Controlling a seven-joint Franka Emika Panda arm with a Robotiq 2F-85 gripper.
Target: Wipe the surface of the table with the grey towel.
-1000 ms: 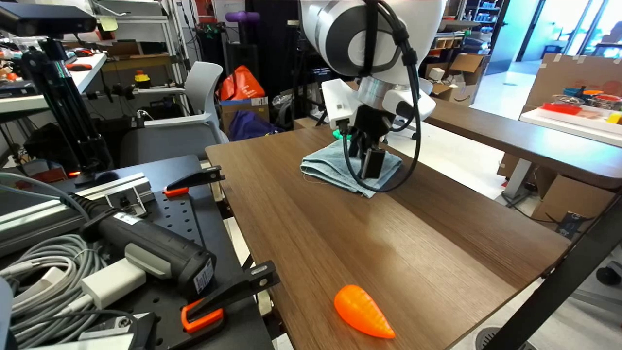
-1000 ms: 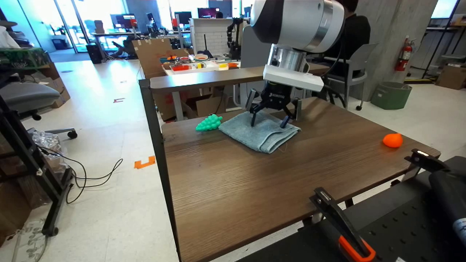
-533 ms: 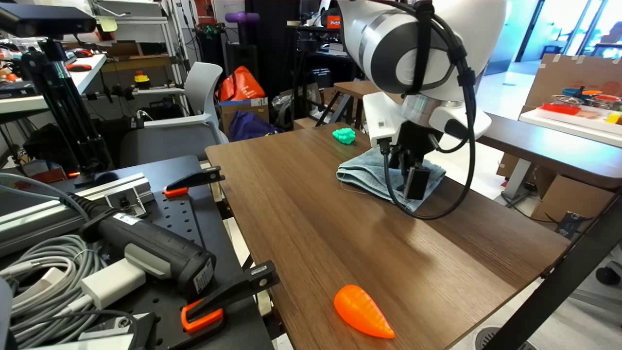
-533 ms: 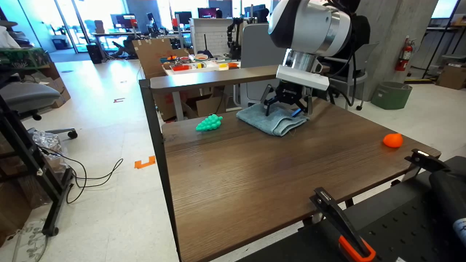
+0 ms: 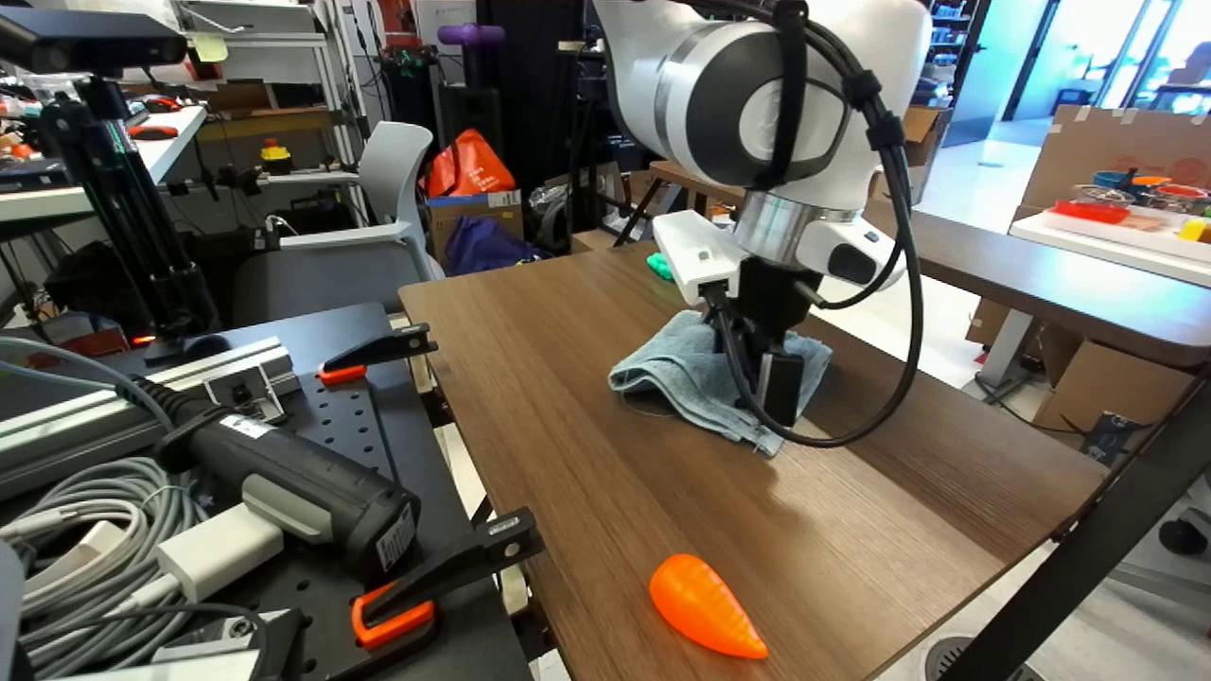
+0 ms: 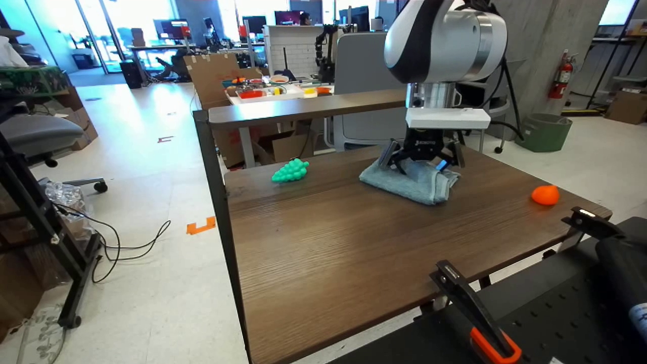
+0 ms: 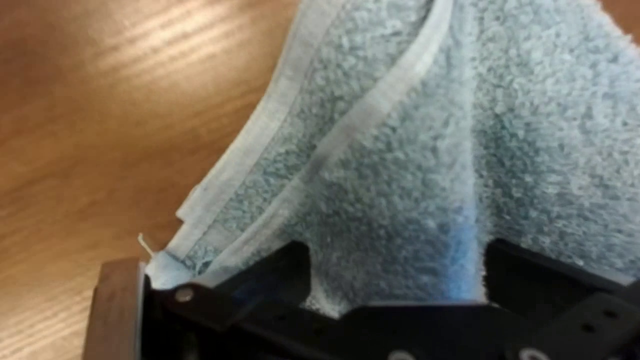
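My gripper points down over the grey towel, its two fingers spread well apart with a stretch of blue-grey cloth between them; the tips are down at the fabric, though how hard they press I cannot tell. The towel lies folded and rumpled right beneath me on the dark brown table, and in the wrist view its pale hems run away from beside one finger, a loose thread sticking out near me. My black cable hangs in a loop past my fingers in an exterior view. In both exterior views I am between two things on the same table: the green grape-like cluster, well apart from me, and the orange carrot-like object, well apart on my opposite side. Past the table's edge from me, a black-and-orange clamp sits at the edge of the black perforated board
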